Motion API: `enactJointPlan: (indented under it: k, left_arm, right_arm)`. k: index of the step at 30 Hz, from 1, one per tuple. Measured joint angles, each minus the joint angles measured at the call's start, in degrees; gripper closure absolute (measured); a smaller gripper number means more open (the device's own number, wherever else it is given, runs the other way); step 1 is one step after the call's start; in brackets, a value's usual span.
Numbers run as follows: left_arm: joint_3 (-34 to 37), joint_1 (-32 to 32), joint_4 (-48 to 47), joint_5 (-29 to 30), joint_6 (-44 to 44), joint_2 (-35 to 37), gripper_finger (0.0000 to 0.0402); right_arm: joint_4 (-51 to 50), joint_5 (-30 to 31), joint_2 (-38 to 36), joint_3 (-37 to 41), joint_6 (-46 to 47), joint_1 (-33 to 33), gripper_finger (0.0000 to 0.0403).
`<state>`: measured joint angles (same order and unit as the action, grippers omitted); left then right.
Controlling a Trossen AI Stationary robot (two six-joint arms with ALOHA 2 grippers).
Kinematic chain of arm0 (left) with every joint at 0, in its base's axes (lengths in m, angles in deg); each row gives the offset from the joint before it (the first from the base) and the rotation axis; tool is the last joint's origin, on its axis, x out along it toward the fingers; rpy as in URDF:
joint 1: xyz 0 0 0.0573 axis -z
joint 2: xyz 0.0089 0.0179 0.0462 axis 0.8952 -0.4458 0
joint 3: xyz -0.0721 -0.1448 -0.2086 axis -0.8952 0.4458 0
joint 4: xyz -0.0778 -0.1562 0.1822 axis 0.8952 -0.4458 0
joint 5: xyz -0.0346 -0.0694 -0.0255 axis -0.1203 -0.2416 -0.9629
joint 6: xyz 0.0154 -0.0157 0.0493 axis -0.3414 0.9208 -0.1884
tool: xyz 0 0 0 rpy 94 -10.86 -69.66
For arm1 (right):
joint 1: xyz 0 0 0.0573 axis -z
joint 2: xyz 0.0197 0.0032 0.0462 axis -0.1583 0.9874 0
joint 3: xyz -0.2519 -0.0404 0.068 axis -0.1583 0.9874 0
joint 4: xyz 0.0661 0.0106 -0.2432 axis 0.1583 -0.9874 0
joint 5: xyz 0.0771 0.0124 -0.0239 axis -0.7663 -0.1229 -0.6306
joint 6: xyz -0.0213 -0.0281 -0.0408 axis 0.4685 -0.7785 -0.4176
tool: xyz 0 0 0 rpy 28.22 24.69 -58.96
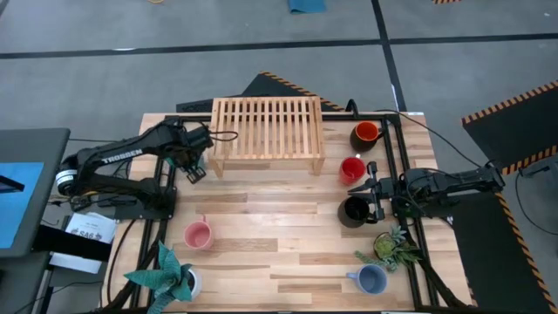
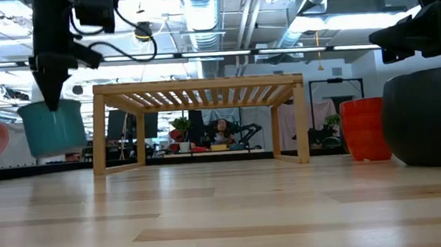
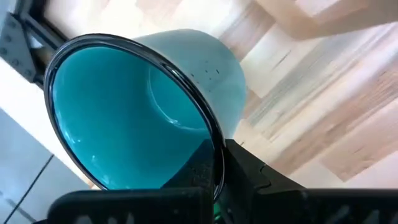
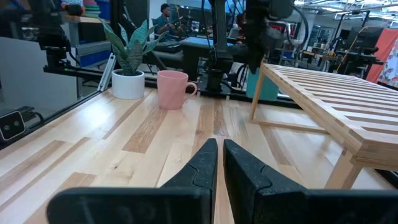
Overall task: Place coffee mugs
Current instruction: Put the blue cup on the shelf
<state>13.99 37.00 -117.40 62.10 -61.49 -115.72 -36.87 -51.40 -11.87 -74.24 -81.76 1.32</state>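
Note:
A teal coffee mug (image 2: 54, 127) hangs a little above the table, left of the wooden slatted rack (image 1: 266, 131), with my left gripper (image 2: 49, 97) shut on it from above. In the high view the gripper (image 1: 193, 171) covers the mug. The pink mug (image 1: 198, 235) stands on the table at the near left. The orange-and-dark mug (image 1: 366, 135), the red mug (image 1: 351, 168) and the black mug (image 1: 353, 211) stand in a row at the right, and the pale blue mug (image 1: 372, 279) stands near the front edge. My right gripper (image 1: 375, 187) is shut and level beside the black mug. My left gripper pinches the teal mug's wall at the rim (image 3: 214, 140), one finger (image 3: 196, 171) inside the cup and the other (image 3: 261, 180) outside. The fingers come from above, pointing steeply down. The mug hangs below them, mouth up and slightly tilted, clear of the table.
Two potted green plants stand near the front: one at the left corner (image 1: 166, 275), one at the right (image 1: 392, 249) between the black and pale blue mugs. Bare wood lies in the middle of the table (image 1: 279, 227), in front of the rack.

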Motion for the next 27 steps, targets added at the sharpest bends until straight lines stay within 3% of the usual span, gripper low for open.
enactJointPlan:
  k: [4,12,16,21,27]
  left_arm:
    - [-4.3,0.9,-3.8,2.2,1.5,1.8,0.0398]
    - [-15.2,2.4,-11.1,11.9,4.8,2.7,0.0399]
    - [-20.1,2.5,-9.1,15.4,3.0,1.9,0.0399]
    - [-26.6,2.5,-2.9,15.3,-3.1,-3.1,0.0399]
    - [-38.1,2.5,-1.5,15.5,-10.0,-15.0,0.0399]
  right_arm:
    - [0.0,0.0,0.0,0.0,0.0,0.0,0.0349]
    - [0.0,0.0,0.0,0.0,0.0,0.0,0.0349]
    - [0.0,0.0,0.0,0.0,0.0,0.0,0.0349]
    - [0.0,0.0,0.0,0.0,0.0,0.0,0.0349]
    - [0.0,0.0,0.0,0.0,0.0,0.0,0.0349]
